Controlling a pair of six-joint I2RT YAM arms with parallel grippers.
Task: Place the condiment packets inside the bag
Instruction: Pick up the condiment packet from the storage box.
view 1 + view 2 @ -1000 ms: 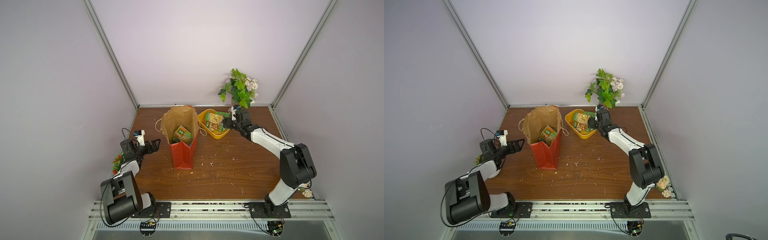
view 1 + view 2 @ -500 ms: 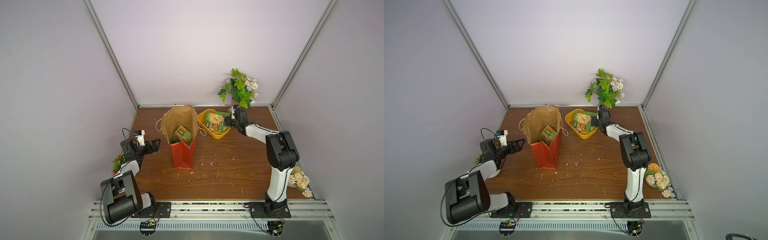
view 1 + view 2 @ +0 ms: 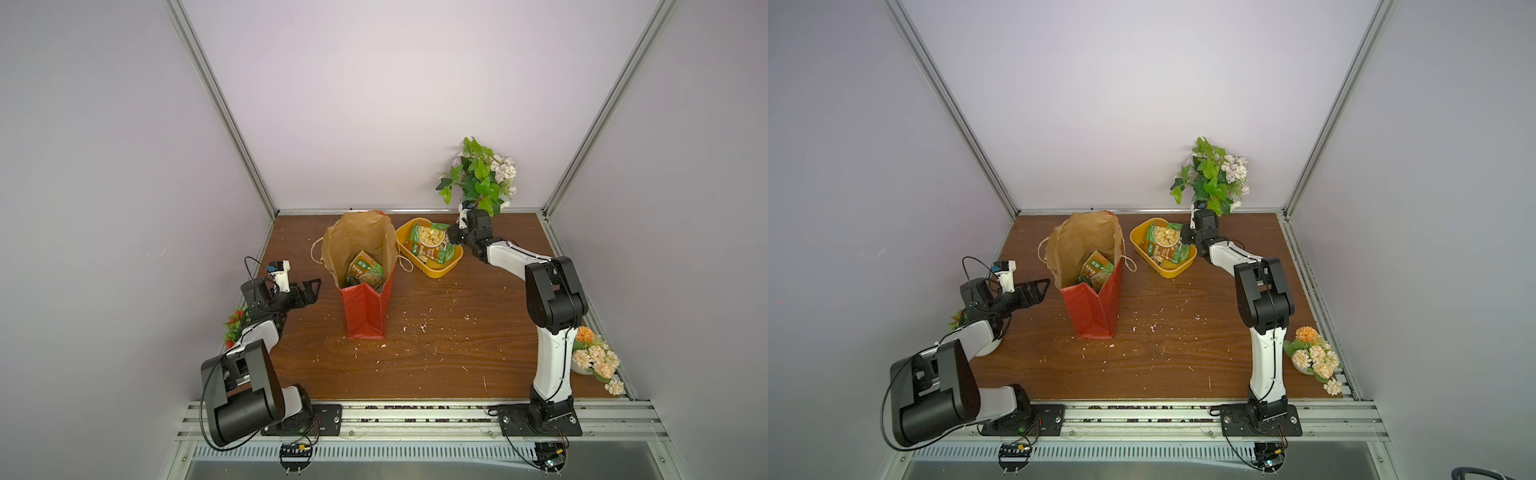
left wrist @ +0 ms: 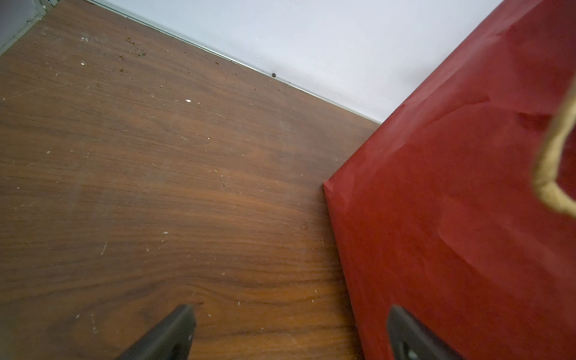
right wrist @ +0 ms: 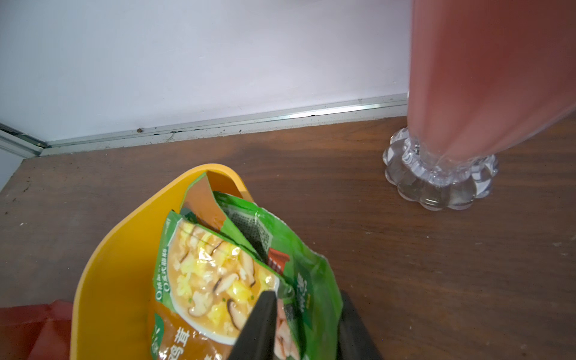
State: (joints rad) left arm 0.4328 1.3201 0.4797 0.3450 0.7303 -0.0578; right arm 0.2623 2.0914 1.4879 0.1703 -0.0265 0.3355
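The red bag (image 3: 365,307) (image 3: 1092,307) stands open mid-table with one green condiment packet (image 3: 365,270) (image 3: 1096,268) inside. More condiment packets (image 3: 428,245) (image 3: 1163,243) (image 5: 212,280) lie stacked in the yellow tray (image 3: 436,270) (image 5: 118,265) to its right. My right gripper (image 3: 451,239) (image 3: 1185,237) (image 5: 307,324) reaches into the tray's far right side. Its two dark fingers are closing on the edges of the top packets. My left gripper (image 3: 309,289) (image 3: 1038,286) (image 4: 290,330) hovers open and empty just left of the bag (image 4: 467,218).
A flower vase (image 3: 478,178) (image 5: 439,184) stands right behind my right gripper by the back wall. Another flower bunch (image 3: 594,357) sits at the right edge, and a small plant (image 3: 235,326) at the left edge. Crumbs dot the wooden table (image 3: 436,353).
My right arm's elbow has folded up and back while the gripper stayed at the tray, and its jaws have narrowed onto the packets. The left arm has not moved.
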